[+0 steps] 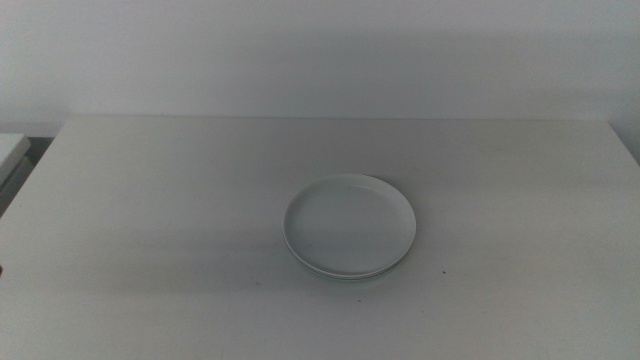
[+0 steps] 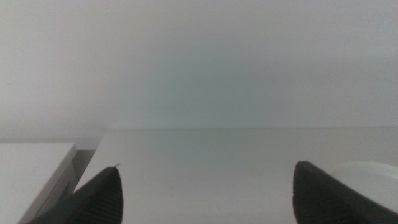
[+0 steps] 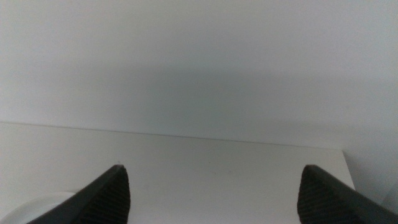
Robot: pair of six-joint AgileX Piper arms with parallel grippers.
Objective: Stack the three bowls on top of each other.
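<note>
The bowls (image 1: 350,225) sit nested in one stack a little right of the table's middle. The top one looks whitish, and thin rims of others show under its near edge; their colours are hard to tell. Neither arm shows in the middle view. My left gripper (image 2: 208,180) hangs open over bare table, with part of a bowl's pale rim (image 2: 373,177) beside one jaw. Likewise open and holding nothing, my right gripper (image 3: 213,180) has a pale bowl edge (image 3: 43,205) just in view near one jaw.
The white table (image 1: 150,200) runs back to a plain wall. A separate white surface (image 1: 10,150) stands off the table's left edge, also seen in the left wrist view as a white surface (image 2: 31,168). A small dark speck (image 1: 443,270) lies right of the stack.
</note>
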